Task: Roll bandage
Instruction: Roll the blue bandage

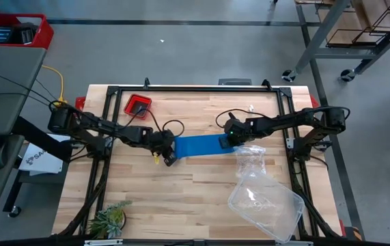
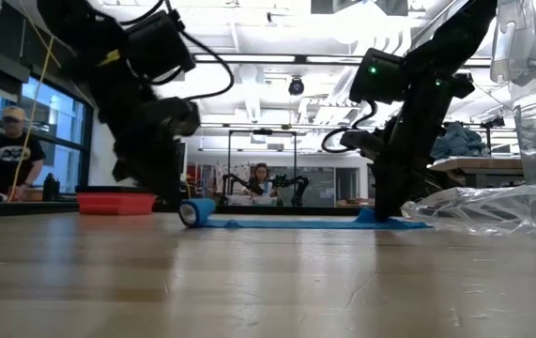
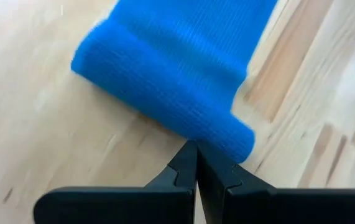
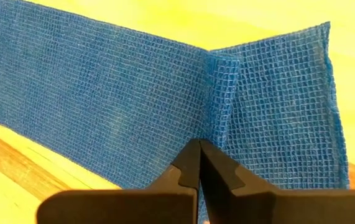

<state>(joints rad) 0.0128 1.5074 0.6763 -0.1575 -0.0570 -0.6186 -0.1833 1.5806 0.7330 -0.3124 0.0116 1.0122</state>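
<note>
Left jaws [image 3: 196, 163]: closed, empty, tips against the bandage [image 3: 171, 74] roll.
Right jaws [image 4: 199, 163]: closed, pressing the flat end.
Risk: the roll may loosen if nudged crooked.

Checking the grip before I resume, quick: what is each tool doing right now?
Left tool: closed, tips at the rolled end of the bandage, holding nothing visible.
Right tool: closed, tips on the flat end.
</note>
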